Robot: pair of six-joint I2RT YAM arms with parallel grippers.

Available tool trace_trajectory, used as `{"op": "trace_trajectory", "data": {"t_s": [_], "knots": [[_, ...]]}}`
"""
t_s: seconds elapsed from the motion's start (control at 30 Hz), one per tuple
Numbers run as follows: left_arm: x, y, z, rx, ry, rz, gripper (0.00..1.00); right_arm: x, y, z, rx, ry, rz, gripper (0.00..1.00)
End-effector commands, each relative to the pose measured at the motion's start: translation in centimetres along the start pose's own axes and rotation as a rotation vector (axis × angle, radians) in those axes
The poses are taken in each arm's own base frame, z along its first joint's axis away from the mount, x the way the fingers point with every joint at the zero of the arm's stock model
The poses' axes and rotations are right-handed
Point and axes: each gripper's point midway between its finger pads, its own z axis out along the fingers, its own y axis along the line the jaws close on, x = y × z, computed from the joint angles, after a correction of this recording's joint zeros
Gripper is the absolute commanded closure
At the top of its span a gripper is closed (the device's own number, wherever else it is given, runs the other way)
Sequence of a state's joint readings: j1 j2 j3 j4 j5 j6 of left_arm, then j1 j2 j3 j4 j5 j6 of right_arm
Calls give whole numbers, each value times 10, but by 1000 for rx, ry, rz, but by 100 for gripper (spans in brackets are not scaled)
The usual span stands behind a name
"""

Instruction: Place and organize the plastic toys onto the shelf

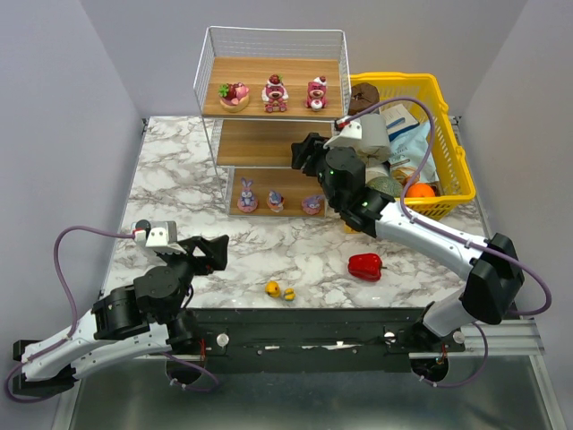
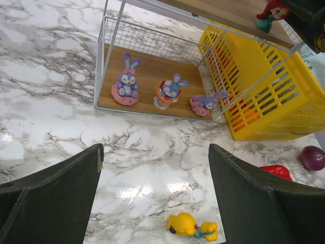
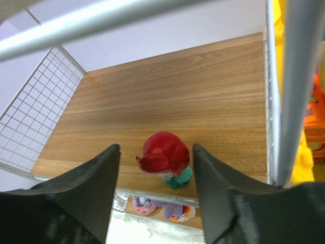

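The shelf [image 1: 269, 70] stands at the back centre. Its top board holds a strawberry cake [image 1: 235, 92] and two pink bears [image 1: 275, 92] [image 1: 316, 93]. Three purple bunnies [image 1: 247, 195] [image 2: 127, 81] line the bottom board. My right gripper [image 1: 307, 154] [image 3: 155, 148] reaches into the middle tier. It is open around a red-haired toy with a teal body [image 3: 167, 157] that stands upright near the board's front edge, with a gap on each side. A yellow duck [image 1: 280, 290] [image 2: 193, 226] lies on the table. My left gripper [image 1: 213, 253] [image 2: 156, 150] hovers open to its left, holding nothing.
A yellow basket [image 1: 452, 143] full of groceries stands right of the shelf, close behind my right arm. A red bell pepper [image 1: 365, 265] lies on the marble table [image 1: 179, 179] near the front right. A dark purple ball [image 2: 313, 157] sits beside the basket.
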State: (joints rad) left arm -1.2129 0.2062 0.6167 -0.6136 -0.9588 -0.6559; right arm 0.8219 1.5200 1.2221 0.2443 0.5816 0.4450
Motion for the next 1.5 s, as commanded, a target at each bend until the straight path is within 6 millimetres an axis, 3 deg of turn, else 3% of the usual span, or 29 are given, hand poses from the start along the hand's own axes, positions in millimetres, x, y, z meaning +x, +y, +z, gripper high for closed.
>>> {"op": "trace_trajectory", "data": {"t_s": [0.0,0.57,1.0,1.1,1.2,1.33,1.47], "knots": [[-6,6,1,-47,-31,-16,8,-12,-22,3,76,-17,-8,29],[-10,4,5,-60,-50,-15,7,-25,-18,-16,61,39,23,21],[-2,-15,14,-40,-20,23,4,-31,-16,-68,-62,157,8,17],[12,-26,16,-9,39,22,2,-34,-10,-81,-116,185,-3,17],[40,-42,20,44,135,19,1,-34,-8,-94,-152,225,-21,16],[95,-53,25,65,284,30,1,-37,-11,-110,-161,269,-30,16],[136,-60,25,92,396,27,4,-41,-19,-123,-143,290,-31,14]]}}
